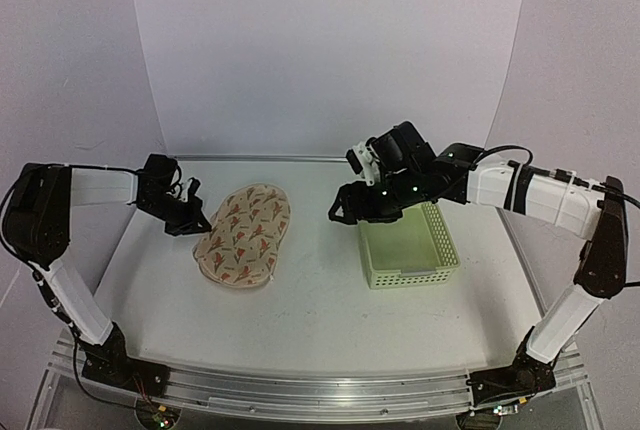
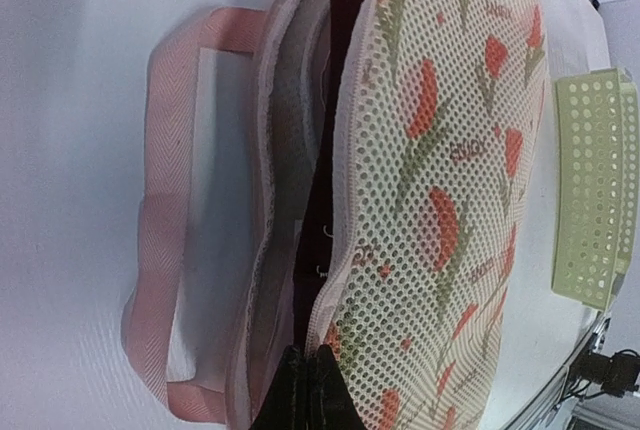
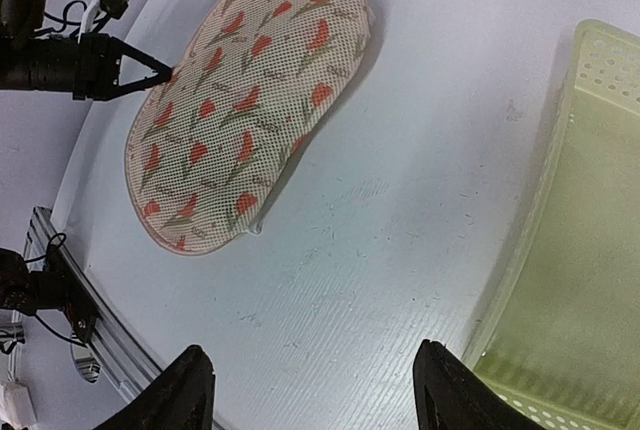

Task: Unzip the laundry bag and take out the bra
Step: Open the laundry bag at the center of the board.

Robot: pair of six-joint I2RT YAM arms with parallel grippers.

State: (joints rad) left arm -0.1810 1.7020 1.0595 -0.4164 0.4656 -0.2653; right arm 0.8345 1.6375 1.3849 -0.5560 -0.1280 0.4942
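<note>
The laundry bag [image 1: 245, 235], cream mesh with red-and-green motifs, lies left of centre on the table. In the left wrist view its upper shell [image 2: 440, 180] is lifted off the lower one along the near side, and dark maroon fabric, the bra [image 2: 338, 80], shows in the gap. My left gripper [image 2: 310, 395] is shut on the bag's rim at that opening; it sits at the bag's left edge [image 1: 197, 222]. My right gripper [image 1: 340, 212] is open and empty, held above the table between bag and basket. Its fingers [image 3: 190, 395] frame bare table, and the bag [image 3: 245, 100] lies beyond them.
A pale green slatted plastic basket [image 1: 408, 245] stands right of the bag, under the right arm, and shows in both wrist views [image 2: 595, 190] [image 3: 580, 250]. A pink webbing handle [image 2: 165, 200] lies on the table beside the bag. A white backdrop rises behind.
</note>
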